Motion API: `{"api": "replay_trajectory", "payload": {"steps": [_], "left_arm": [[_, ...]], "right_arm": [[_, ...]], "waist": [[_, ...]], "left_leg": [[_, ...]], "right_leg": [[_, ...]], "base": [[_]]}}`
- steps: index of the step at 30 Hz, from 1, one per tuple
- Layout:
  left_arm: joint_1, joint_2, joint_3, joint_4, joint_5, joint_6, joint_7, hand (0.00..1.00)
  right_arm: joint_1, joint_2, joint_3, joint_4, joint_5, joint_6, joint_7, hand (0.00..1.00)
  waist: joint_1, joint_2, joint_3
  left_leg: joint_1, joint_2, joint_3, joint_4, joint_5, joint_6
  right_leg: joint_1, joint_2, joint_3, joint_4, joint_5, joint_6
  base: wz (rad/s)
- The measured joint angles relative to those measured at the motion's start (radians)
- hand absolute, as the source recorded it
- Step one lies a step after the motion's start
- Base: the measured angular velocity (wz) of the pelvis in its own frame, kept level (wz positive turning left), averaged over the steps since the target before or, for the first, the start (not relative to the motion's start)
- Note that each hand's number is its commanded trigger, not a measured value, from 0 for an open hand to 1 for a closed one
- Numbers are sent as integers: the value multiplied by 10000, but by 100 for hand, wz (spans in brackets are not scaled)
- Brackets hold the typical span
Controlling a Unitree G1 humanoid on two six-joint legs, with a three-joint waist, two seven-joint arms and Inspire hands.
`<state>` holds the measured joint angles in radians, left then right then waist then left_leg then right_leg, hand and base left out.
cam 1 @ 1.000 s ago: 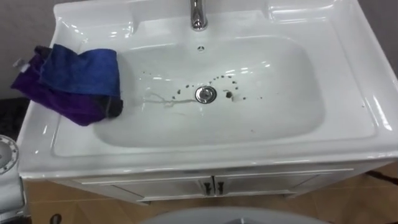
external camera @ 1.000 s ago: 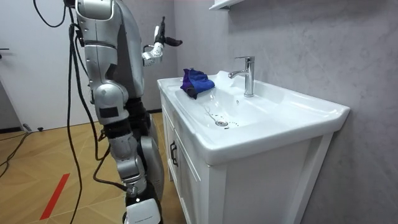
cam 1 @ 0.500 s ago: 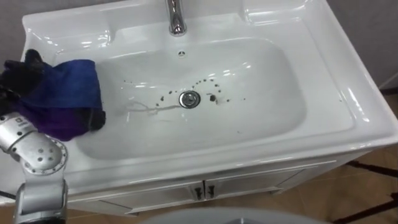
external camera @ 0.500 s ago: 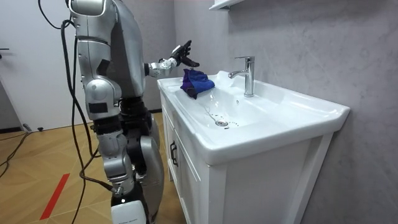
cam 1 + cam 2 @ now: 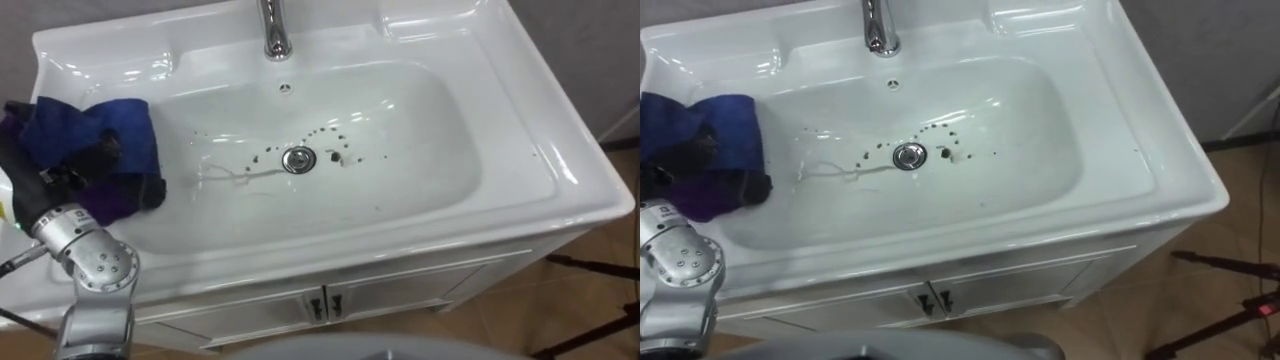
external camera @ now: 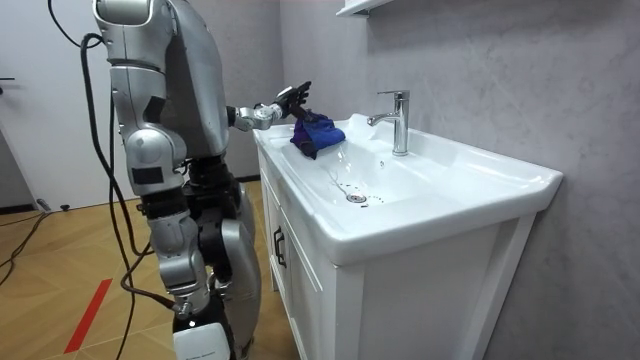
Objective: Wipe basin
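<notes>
- One white basin (image 5: 560, 170) tops one cabinet (image 5: 430, 288) with two doors.
- One bundle of blue and purple cloth (image 5: 135, 120) lies on the basin's left rim, hanging over into the bowl.
- One left hand (image 5: 62, 172) rests on the cloth; its grip is open.
- One chrome tap (image 5: 272, 30) stands at the back.
- Two door handles (image 5: 324, 305) sit side by side.
- One drain (image 5: 297, 159) has several dark specks (image 5: 340, 155) scattered around it.

The white basin surface (image 5: 560, 170) carried a blue-and-purple cloth (image 5: 130, 128) on its rim directly under the left robot hand (image 5: 80, 168), and dark specks (image 5: 330, 133) lay scattered around the drain (image 5: 297, 159) well to that hand's right.
</notes>
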<state>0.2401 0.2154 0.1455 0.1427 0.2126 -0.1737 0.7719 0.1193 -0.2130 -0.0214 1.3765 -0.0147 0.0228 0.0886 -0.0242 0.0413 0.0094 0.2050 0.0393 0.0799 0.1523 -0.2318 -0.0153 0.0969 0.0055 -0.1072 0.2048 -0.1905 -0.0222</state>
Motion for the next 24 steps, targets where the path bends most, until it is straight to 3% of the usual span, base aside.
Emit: {"api": "replay_trajectory", "payload": {"steps": [9, 13, 24], "left_arm": [[266, -1, 10, 643, 17, 14, 4, 0], [282, -1, 32, 936, 275, 13, 13, 0], [281, -1, 32, 1391, 457, 10, 16, 0]], "right_arm": [[9, 10, 0, -5, -241, 32, 26, 0], [-4, 10, -3, -37, -279, 209, 7, 0], [-13, 29, -4, -237, -346, 203, -120, 0]], "waist": [[21, 11, -60], [47, -15, -58], [31, -9, -61]], "left_leg": [[48, 8, 16, 0, 0, 0], [107, 4, 24, -12, 0, 0], [119, 3, 6, -10, 0, 0]], "right_leg": [[0, 8, 77, 14, 6, -10], [35, 21, 113, 18, 7, -9], [3, 45, 166, 55, 8, -7]], "base": [[-2], [-1], [0]]}}
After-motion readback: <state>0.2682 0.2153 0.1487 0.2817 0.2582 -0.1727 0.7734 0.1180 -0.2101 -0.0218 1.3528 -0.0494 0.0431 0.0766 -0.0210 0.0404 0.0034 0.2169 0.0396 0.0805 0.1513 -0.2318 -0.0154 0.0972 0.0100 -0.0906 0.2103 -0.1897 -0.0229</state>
